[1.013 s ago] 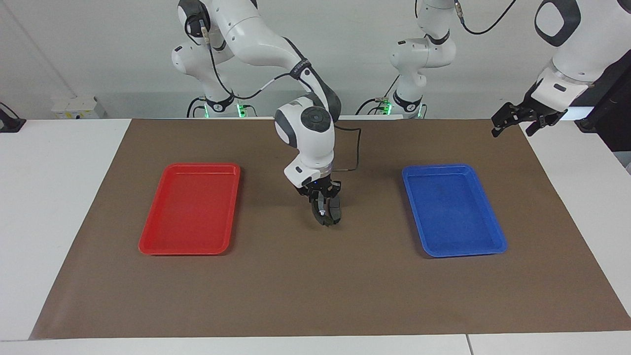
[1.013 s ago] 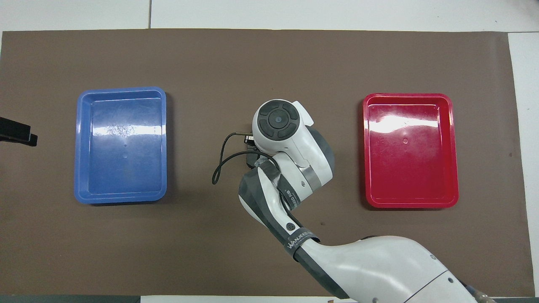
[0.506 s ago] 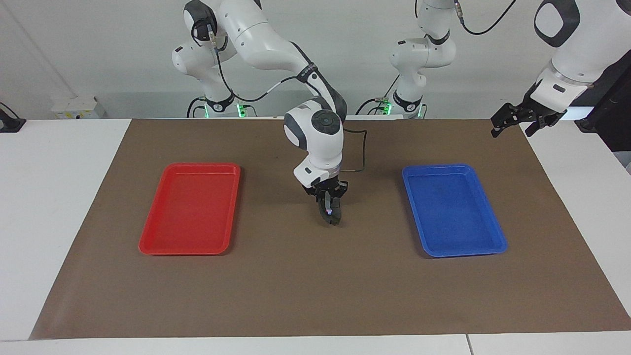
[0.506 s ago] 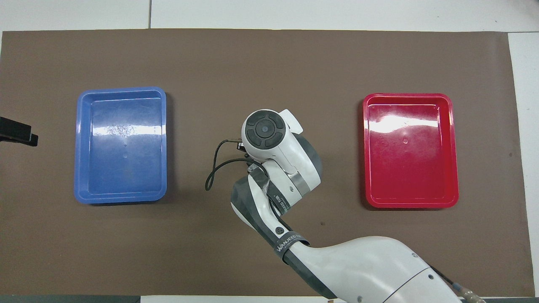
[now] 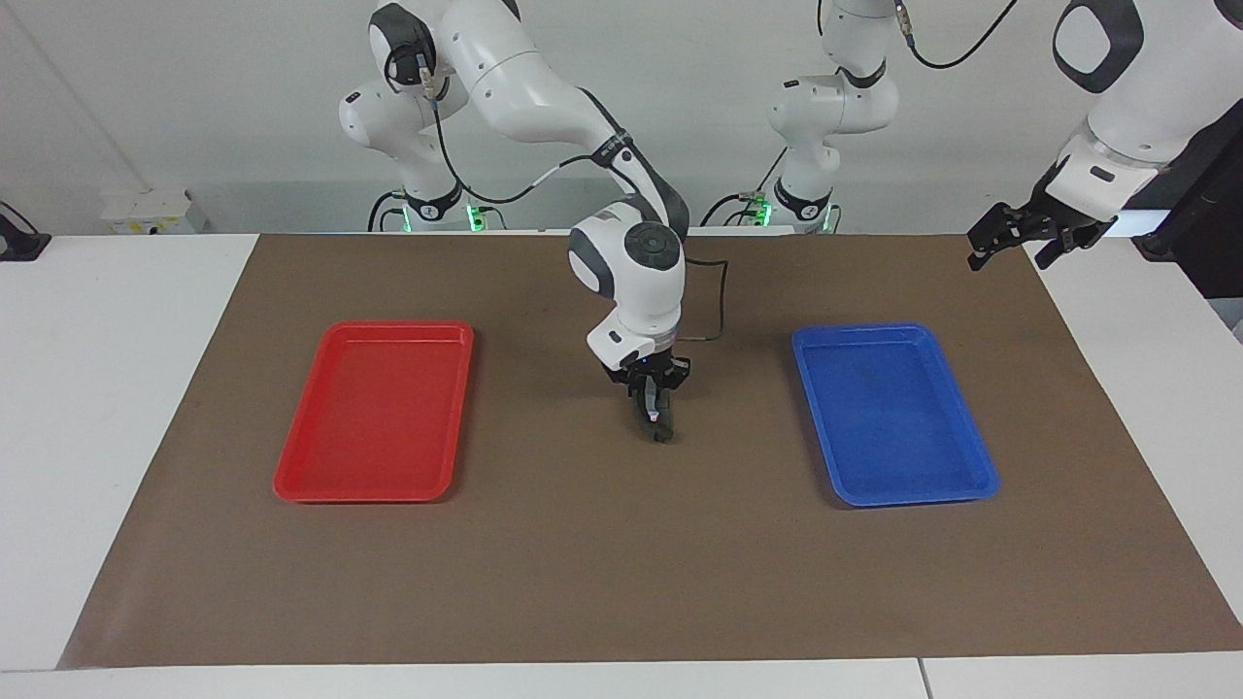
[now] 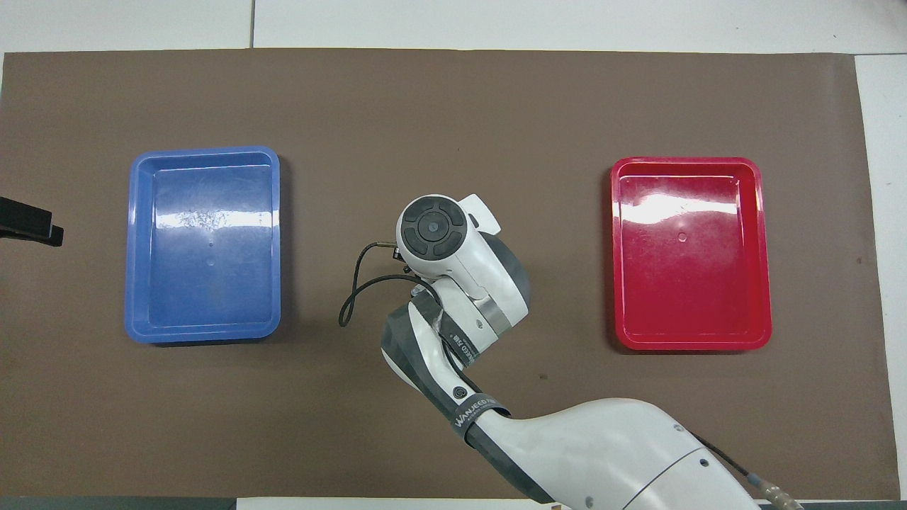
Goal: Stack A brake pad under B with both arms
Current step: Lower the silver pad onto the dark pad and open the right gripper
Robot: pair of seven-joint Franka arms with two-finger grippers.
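My right gripper (image 5: 654,406) is low over the brown mat (image 5: 583,582), at the centre of the facing frame, pointing almost straight down. A thin dark brake piece (image 5: 661,431) shows at its tips, reaching down to the mat just below them. I cannot tell whether the gripper is clamped on that piece or only touching it. In the overhead frame the right arm's own wrist covers the whole spot, so that view gives me nothing.

My left gripper (image 5: 1015,243) waits in the air with its fingers spread and nothing in them. It sits at the top corner of the facing frame, over the mat's edge at the left arm's end. Only its dark tip (image 6: 28,227) shows at the side edge of the overhead frame.

On progress, I see only 1 dark shape under the right gripper. I cannot split it into the A brake pad and B, so I cannot say whether 1 already lies on the other. No second piece lies anywhere else on the mat. My guess is that the stack is being set down or adjusted here, with the release and the retreat left to do.

The red tray (image 5: 291,481) and the blue tray (image 5: 976,481) flank the gripper in the middle band of the frame. Each is well apart from it and holds nothing.
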